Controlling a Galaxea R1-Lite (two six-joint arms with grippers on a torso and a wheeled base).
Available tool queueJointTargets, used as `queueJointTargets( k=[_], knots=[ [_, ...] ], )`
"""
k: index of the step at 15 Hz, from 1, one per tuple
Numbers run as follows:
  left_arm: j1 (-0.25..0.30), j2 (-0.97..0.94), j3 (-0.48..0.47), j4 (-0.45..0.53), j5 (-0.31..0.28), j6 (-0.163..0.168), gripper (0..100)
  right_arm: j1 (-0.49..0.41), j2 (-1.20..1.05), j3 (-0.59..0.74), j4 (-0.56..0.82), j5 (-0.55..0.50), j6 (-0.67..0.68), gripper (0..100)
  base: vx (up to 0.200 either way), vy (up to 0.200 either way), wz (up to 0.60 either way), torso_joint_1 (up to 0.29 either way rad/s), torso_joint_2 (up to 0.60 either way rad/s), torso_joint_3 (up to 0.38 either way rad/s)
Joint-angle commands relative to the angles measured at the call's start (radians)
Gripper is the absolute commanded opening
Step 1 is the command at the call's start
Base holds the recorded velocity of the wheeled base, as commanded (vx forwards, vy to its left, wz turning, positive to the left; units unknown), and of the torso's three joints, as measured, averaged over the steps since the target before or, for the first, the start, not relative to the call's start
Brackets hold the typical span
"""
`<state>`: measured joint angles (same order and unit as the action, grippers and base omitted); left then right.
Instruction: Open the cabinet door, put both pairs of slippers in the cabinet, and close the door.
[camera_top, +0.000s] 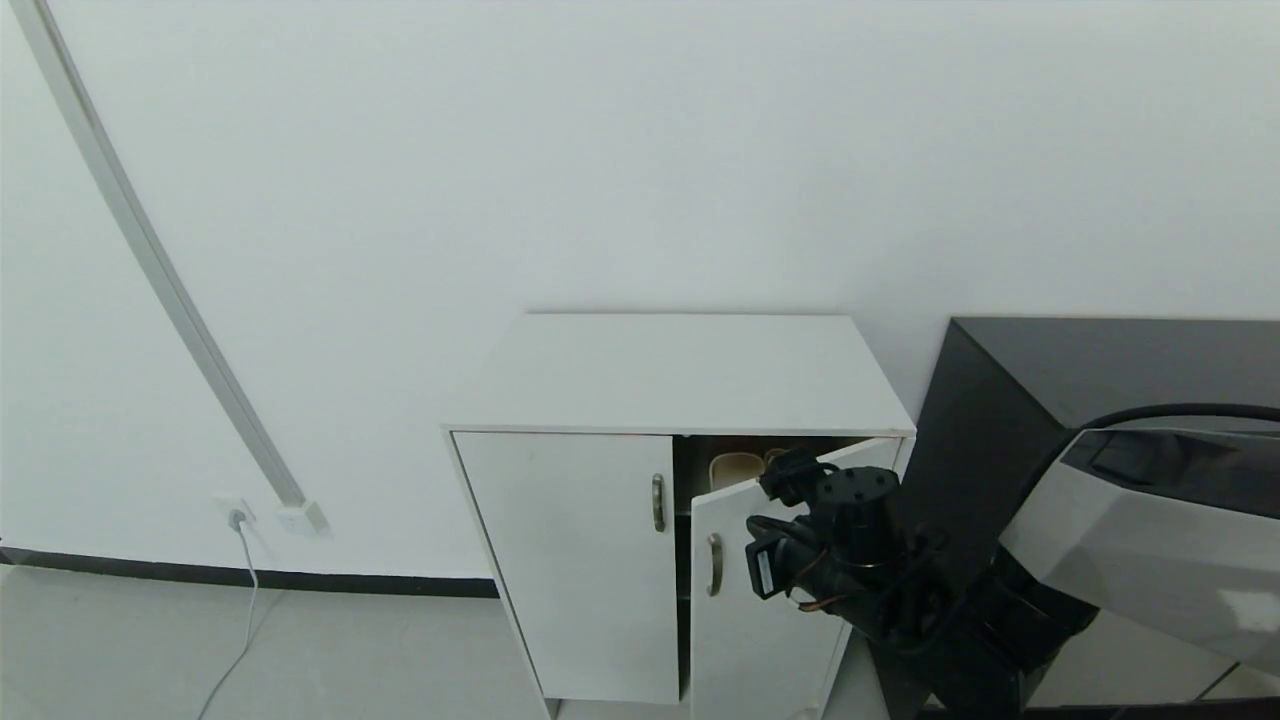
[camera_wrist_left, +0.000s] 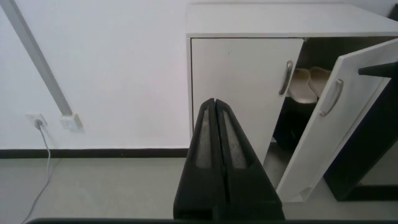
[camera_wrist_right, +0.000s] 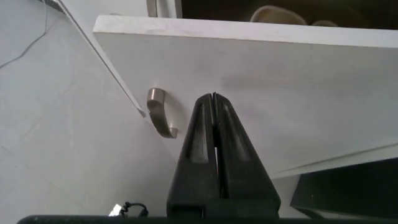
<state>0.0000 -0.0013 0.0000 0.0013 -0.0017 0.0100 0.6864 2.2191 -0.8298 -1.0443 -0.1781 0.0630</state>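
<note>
**Right door ajar, slippers on the shelf inside**

The white cabinet (camera_top: 690, 375) stands against the wall with its left door (camera_top: 570, 560) flat shut and its right door (camera_top: 760, 640) swung partly out. Through the gap, beige slippers (camera_wrist_left: 308, 84) sit on a shelf inside, behind the open door's upper edge. The right gripper (camera_wrist_right: 214, 98) has its jaws pressed together, the tips up close to the outer face of the right door, just beside its metal handle (camera_wrist_right: 160, 112); whether they touch the panel I cannot tell. The left gripper (camera_wrist_left: 215, 102), jaws also together and holding nothing, hangs well back from the cabinet, pointing at the left door.
</note>
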Motion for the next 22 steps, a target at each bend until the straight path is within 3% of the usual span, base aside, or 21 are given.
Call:
queueJointTargets(
  k=[1,12,22],
  knots=[
    [0.000,0.001,0.000,0.000,0.000,0.001,0,-0.002,0.047,-0.051,0.004,0.000,0.000,0,0.000,0.000,0.00,0.000,0.00,0.000],
    [0.000,0.001,0.000,0.000,0.000,0.001,0,-0.084,0.154,-0.213,0.013,0.000,0.000,0,0.000,0.000,0.00,0.000,0.00,0.000],
    [0.002,0.001,0.000,0.000,0.000,0.001,0,-0.120,0.188,-0.279,0.047,0.017,0.000,0,0.000,0.000,0.00,0.000,0.00,0.000]
  ],
)
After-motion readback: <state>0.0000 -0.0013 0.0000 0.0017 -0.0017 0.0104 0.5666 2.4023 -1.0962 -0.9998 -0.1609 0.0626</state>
